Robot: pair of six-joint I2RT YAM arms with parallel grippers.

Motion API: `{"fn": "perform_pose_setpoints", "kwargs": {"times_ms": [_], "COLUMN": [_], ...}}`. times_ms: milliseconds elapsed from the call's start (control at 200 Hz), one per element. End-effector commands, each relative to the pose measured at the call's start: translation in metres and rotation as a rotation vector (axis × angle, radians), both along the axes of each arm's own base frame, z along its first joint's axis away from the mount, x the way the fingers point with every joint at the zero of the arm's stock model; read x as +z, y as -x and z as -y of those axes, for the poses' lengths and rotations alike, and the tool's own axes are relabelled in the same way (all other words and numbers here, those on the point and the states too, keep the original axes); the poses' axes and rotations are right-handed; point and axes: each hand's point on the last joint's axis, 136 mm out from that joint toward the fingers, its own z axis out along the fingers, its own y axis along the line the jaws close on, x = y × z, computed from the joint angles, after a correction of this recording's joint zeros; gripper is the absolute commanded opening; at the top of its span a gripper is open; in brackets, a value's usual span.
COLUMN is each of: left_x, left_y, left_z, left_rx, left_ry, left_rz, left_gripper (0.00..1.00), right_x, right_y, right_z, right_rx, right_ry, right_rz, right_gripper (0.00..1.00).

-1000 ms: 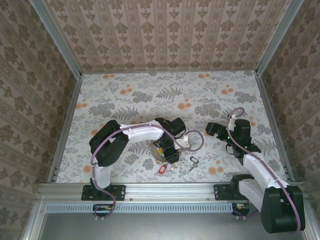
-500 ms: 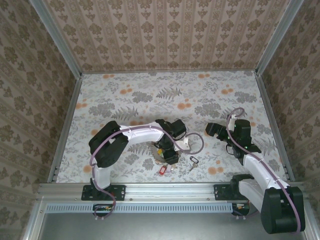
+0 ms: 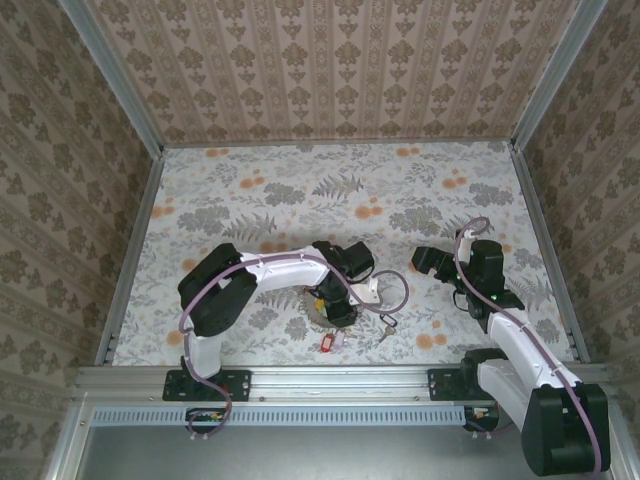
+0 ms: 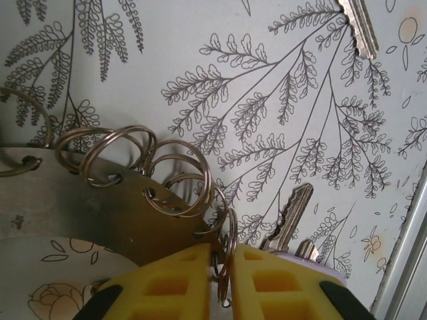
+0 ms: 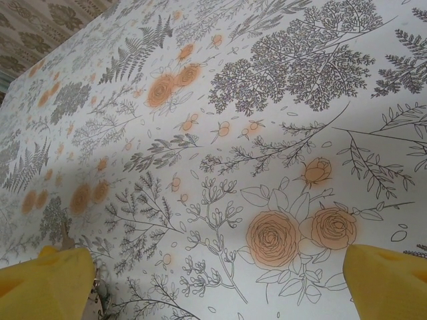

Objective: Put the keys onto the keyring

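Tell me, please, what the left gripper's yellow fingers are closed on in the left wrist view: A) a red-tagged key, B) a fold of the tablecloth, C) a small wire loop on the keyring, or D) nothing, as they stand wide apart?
C: the left gripper has its yellow fingers drawn together around a small wire loop that hangs from the keyring, while a key lies loose beside them.

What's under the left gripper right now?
The left gripper sits over the keyring, its fingers closed on one small loop at the keyring's edge. A silver key pokes out beside it; the key's lower end is covered by a finger.
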Motion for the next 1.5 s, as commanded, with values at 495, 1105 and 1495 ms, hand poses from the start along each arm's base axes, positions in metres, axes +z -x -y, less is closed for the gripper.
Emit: {"fn": "perform_pose_setpoints", "kwargs": {"times_ms": [495,1105,1495], "left_x": [0.032,0.036,0.071], "left_y": [-0.074,-0.077,-0.159], "left_z": [-0.006,0.004,-0.019], "left_rx": [0.252,0.363,0.59], "left_ry": [0.068,0.105,0.205], "left_rz": [0.161,0.001,0.074], "left_gripper": [0.0,0.16,0.36], "right_x": [0.026,0.022,0.015], "right_y": [-0.009,-0.015,-0.023], "right_z": [0.002,-0.005,-0.016], "right_rx": [-0.012,0.011,0.048], "right_ry": [-0.008,-0.045,-0.046], "right_rz": [0.074,0.069,0.062], "right_gripper": [0.97,0.97,0.97]}}
